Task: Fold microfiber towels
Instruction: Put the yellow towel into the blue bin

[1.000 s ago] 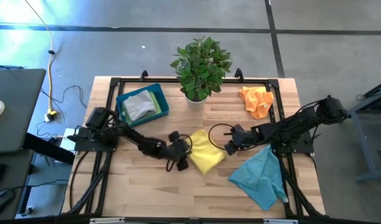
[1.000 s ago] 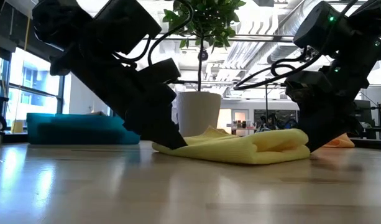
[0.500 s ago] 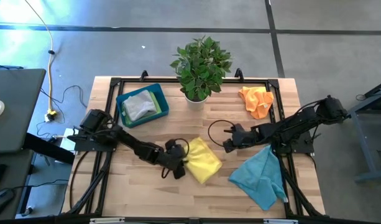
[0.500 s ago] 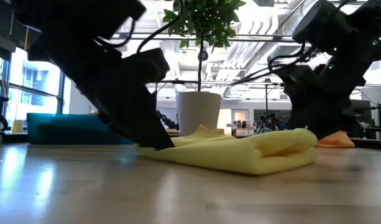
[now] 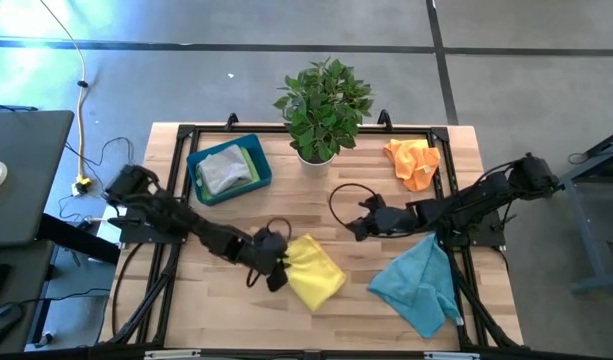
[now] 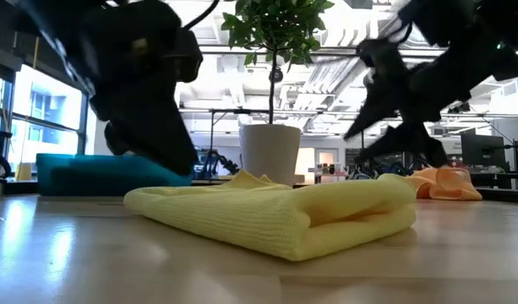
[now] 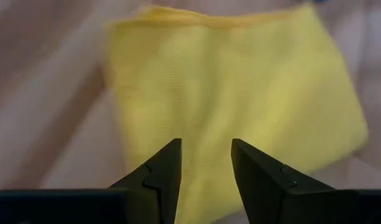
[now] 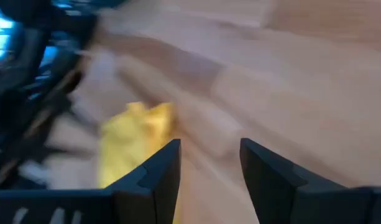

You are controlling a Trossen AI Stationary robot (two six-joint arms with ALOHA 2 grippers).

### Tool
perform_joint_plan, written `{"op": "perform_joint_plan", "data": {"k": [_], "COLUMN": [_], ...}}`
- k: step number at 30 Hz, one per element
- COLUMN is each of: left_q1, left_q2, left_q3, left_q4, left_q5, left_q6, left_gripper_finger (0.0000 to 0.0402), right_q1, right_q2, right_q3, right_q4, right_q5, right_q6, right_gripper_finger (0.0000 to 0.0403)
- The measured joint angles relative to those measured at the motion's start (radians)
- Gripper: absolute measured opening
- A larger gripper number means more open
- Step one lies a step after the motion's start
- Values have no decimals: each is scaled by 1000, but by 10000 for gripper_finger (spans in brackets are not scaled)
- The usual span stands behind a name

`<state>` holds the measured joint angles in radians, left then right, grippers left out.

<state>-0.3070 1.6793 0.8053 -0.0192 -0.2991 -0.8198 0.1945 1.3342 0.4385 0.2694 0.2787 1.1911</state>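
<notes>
A folded yellow towel (image 5: 316, 272) lies flat on the wooden table (image 5: 236, 310), near the middle of its front half. In the low view the yellow towel (image 6: 275, 215) shows a rounded fold on its right. My left gripper (image 5: 279, 272) hovers open at its left edge. The left wrist view looks past that gripper (image 7: 206, 146) onto the cloth (image 7: 240, 81). My right gripper (image 5: 354, 228) is open and raised, behind and to the right of the towel, with only table between its fingers (image 8: 209, 146).
A teal towel (image 5: 418, 285) lies crumpled at the front right and an orange towel (image 5: 413, 162) at the back right. A blue tray (image 5: 229, 168) at the back left holds grey and green cloths. A potted plant (image 5: 324, 105) stands at the back middle.
The yellow towel has slid toward the table's near edge and a little left, staying folded. My left gripper has moved the same way, then risen and rolled off the cloth. My right gripper has lifted and tipped up, away from the towel's right side.
</notes>
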Motion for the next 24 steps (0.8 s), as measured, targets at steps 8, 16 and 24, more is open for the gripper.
{"op": "perform_joint_plan", "data": {"k": [8, 16, 24], "left_q1": [121, 205, 223], "left_q2": [-117, -96, -66], "left_q3": [1, -8, -8], "left_q4": [-138, -173, -149], "left_q5": [63, 253, 235], "left_q6": [-128, -117, -124], "left_gripper_finger": [131, 144, 202], "right_q1": [148, 251, 294], "right_q2": [72, 287, 438], "right_q3": [150, 347, 409], "right_q4": [-16, -102, -95], "right_q5": [63, -30, -98], "right_q6": [-104, -158, -113], "right_gripper_finger": [152, 149, 149]}}
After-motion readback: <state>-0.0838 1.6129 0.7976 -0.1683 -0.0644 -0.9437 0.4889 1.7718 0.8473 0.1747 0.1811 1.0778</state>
